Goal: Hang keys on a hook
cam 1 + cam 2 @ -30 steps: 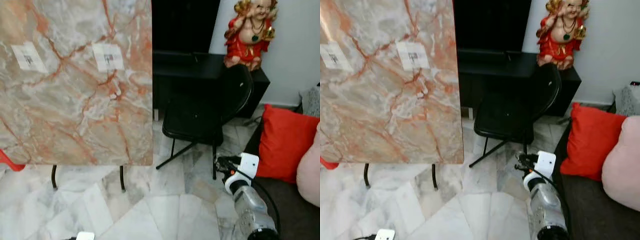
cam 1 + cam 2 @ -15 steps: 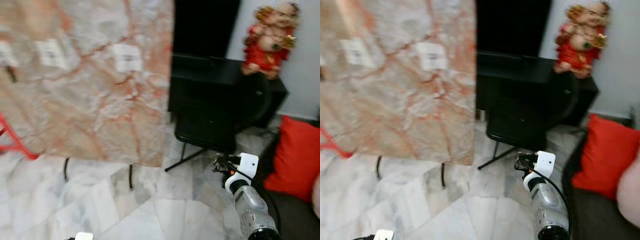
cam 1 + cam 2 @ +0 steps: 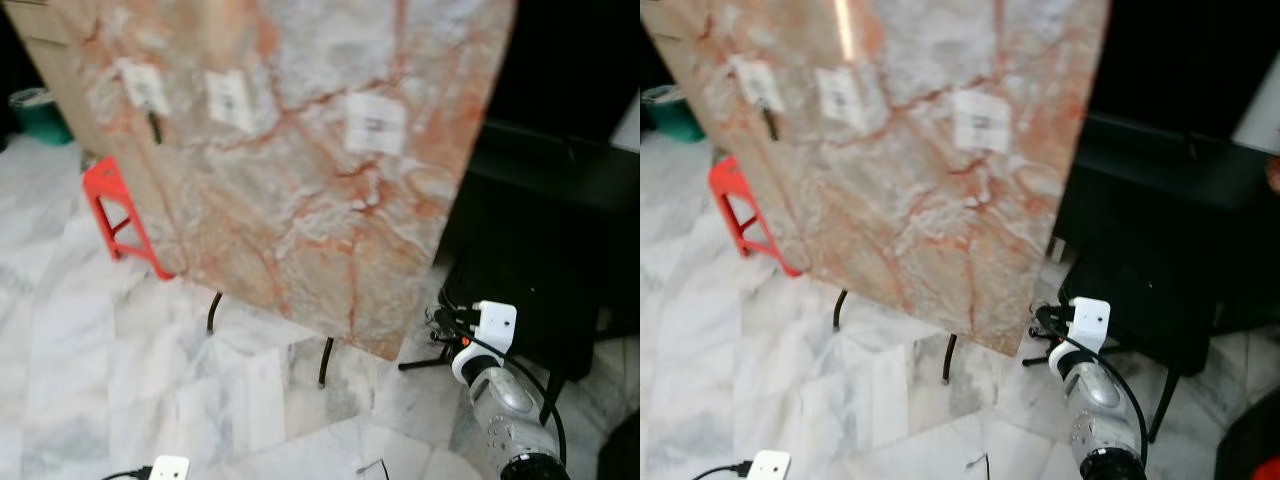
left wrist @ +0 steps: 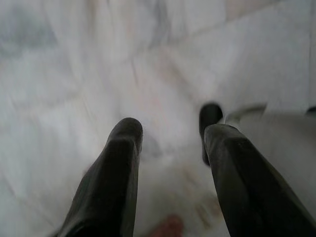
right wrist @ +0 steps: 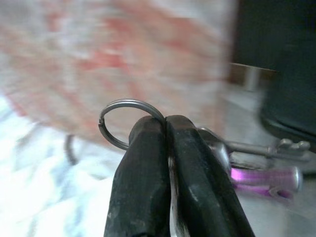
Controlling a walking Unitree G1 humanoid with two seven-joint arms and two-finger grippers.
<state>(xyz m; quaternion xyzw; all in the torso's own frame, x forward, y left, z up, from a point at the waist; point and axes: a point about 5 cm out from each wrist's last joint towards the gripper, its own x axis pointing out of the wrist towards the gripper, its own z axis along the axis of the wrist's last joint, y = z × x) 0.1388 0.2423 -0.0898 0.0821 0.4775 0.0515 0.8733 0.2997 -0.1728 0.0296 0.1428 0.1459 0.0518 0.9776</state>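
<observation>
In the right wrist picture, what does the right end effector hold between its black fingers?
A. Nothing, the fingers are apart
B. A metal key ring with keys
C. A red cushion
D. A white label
B: the right end effector is shut on the key ring, with the keys hanging beside the fingers.

marble panel (image 3: 300, 160) cut off above, keys (image 5: 256, 153) partly hidden by jaws

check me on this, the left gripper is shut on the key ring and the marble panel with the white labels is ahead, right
Wrong arm. The right gripper is shut on the key ring, as the right wrist view shows; the left gripper hangs open over the floor. The marble panel with its white labels is ahead, as you say.
</observation>
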